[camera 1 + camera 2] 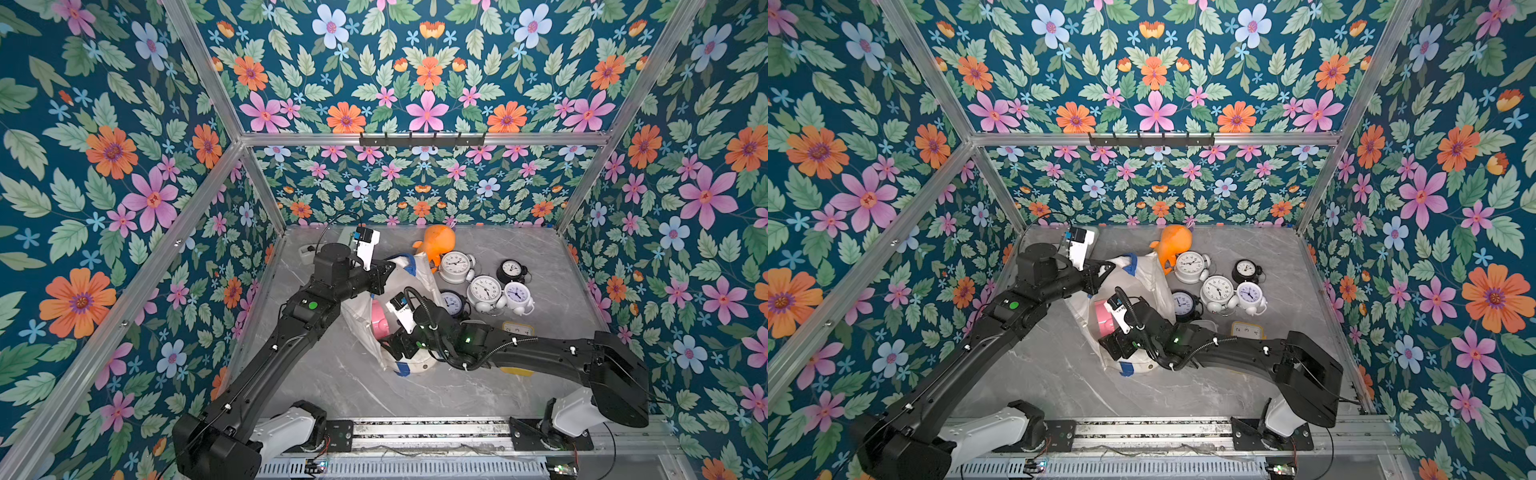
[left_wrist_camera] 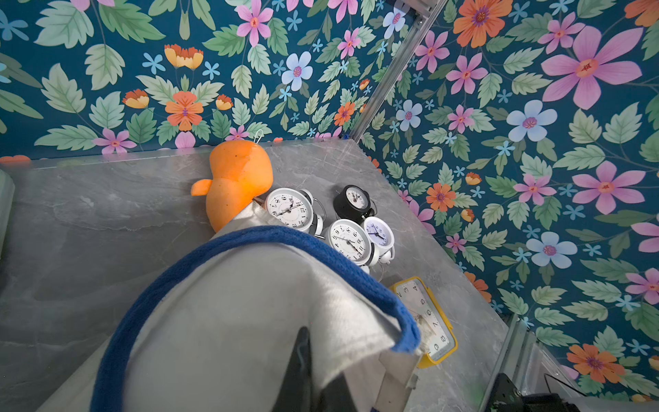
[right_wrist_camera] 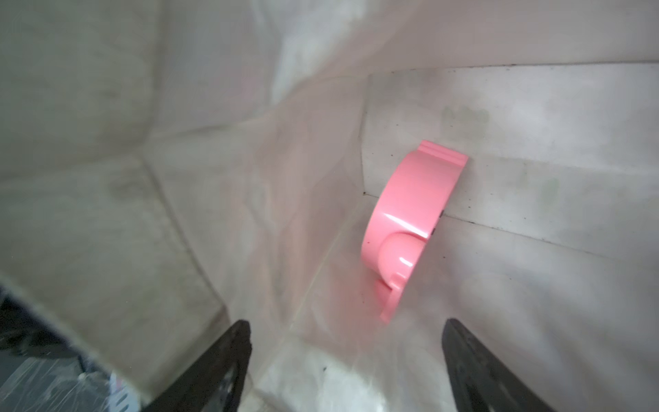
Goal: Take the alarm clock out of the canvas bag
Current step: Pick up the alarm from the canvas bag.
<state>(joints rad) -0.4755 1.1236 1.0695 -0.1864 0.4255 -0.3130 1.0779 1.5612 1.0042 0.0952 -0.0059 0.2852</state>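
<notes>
Alarm clock (image 3: 410, 221), the pink one, sits deep inside the canvas bag (image 1: 424, 274), standing on edge against the bag's inner wall; the left end effector (image 1: 388, 268) is clenched on the bag's rim beside the blue strap handle (image 2: 249, 237), holding the mouth up and open; the right end effector (image 3: 346, 342) is inside that mouth, jaws spread wide with nothing between them, the clock ahead and a little to one side; the step in hand looks to be the reach and grasp; to do it well, shift the jaws across until the pink body is centred between them, go deeper so the fingers straddle the smooth band and not the rounded knob, and close without trapping loose canvas; the shell looks glossy and may slip, so a grip across the flat faces seems safer; the left hold wants to be high and taut for a clean lift; the other clocks (image 1: 484, 291) on the counter (image 1: 332, 382) need no attention.
</notes>
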